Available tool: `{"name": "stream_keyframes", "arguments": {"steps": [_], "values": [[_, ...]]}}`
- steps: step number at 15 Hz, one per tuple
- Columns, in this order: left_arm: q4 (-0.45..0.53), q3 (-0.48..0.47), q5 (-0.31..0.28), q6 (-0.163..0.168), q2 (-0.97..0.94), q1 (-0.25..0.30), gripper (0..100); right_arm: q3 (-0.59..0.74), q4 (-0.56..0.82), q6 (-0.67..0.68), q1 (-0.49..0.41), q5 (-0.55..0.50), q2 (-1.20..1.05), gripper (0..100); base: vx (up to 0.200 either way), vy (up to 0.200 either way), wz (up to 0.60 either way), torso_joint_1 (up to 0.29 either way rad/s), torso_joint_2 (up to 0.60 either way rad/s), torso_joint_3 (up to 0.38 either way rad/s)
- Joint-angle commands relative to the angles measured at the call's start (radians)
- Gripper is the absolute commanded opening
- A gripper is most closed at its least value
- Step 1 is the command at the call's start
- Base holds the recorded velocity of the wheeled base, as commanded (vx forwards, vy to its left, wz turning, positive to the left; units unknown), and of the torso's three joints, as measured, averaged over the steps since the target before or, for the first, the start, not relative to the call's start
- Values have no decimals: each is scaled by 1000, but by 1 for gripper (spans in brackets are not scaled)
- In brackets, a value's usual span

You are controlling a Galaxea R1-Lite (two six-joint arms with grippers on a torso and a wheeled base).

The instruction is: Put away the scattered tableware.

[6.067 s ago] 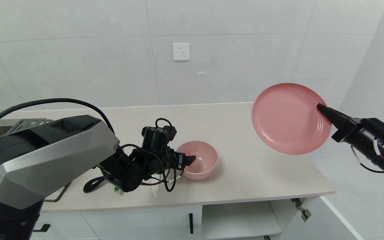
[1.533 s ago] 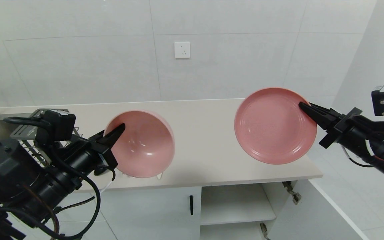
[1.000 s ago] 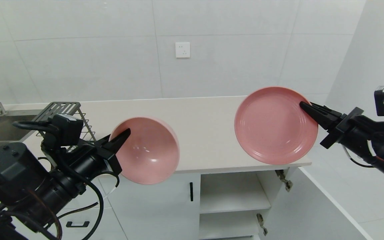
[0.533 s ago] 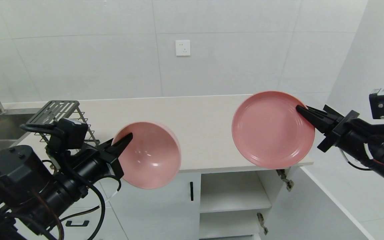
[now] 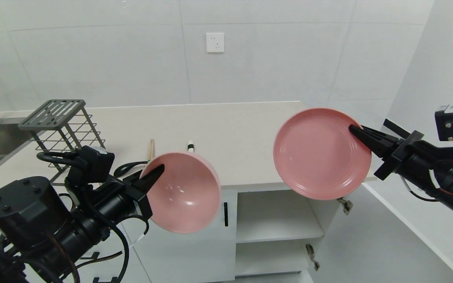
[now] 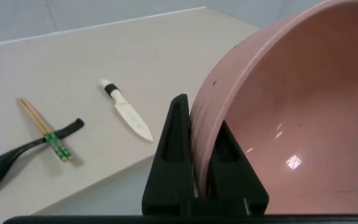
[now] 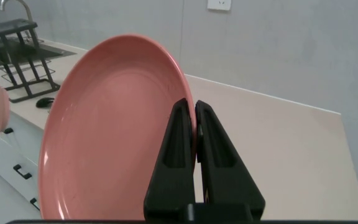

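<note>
**Two pink dishes aloft, cupboard open below**

My left gripper (image 5: 159, 169) is clamped on the rim of the pink bowl (image 5: 185, 194), which hangs on edge just in front of the counter (image 5: 234, 125). My right gripper (image 5: 353, 129) pinches the rim of the pink plate (image 5: 321, 155), which is also tipped up, at the counter's right end.

Both look like light, stiff, smooth plastic. I judge the rim to be the only place to hold them, and a hold there could slip or swing if I jolt.

On the counter lie chopsticks (image 5: 151, 148), a small white knife (image 5: 190, 146) and a black spoon (image 5: 128, 168), near a wire rack (image 5: 59, 118).

Below the counter, the open cupboard shows a bare shelf (image 5: 277, 230). The counter edge above that shelf is what either dish might strike on its way in.
</note>
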Motion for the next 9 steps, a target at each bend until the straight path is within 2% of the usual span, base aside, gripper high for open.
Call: {"name": "stream_keyframes", "arguments": {"steps": [1, 3, 6, 9], "values": [[-1, 4, 0, -1, 7, 0, 0, 0, -1, 0, 0, 0, 2, 0, 0, 0, 0, -281, 554, 271], [-1, 32, -2, 4, 13, -4, 0, 0, -1, 0, 0, 0, 2, 0, 0, 0, 0, -278, 542, 263], [-1, 65, 0, 88, 14, -9, 0, 0, -1, -2, 0, 0, 3, 0, 0, 0, 0, -271, 528, 256], [-1, 67, 1, 94, 13, -18, 0, 3, -1, -2, 11, 0, 3, 0, 0, 0, 0, -269, 518, 243]]}}
